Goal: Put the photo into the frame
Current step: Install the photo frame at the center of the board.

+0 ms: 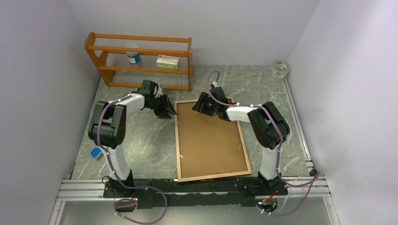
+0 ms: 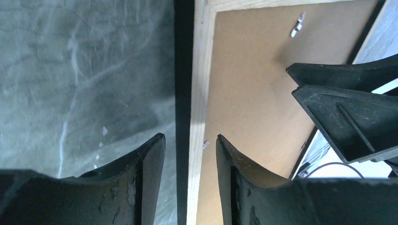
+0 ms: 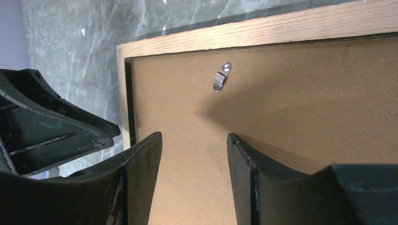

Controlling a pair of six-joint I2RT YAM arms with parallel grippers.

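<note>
Frame (image 1: 213, 176), a large thin rectangle, lies face down at ctr of the top view on the grey marbled table (image 1: 145, 140). Its light wood reverse is up, w/ the plain brown backing board (image 1: 211, 140) set inside its rails. Photo not visible anywhere; it could be under the board, can't tell. Left gripper (image 2: 190, 138), at the frame's upper-left corner in the top view, has its black jaws apart over the left wood rail, clamping nothing. Right gripper (image 3: 195, 136), upper middle, also has its jaws apart, over the board and empty. A small silver metal clip (image 3: 220, 77) sits just below the top rail, ahead of the right fingers. Prob. step: working the board's fasteners; freeing or locking can't be judged. Next move needs a fine fingertip push on the clip w/o shifting the frame.
</note>
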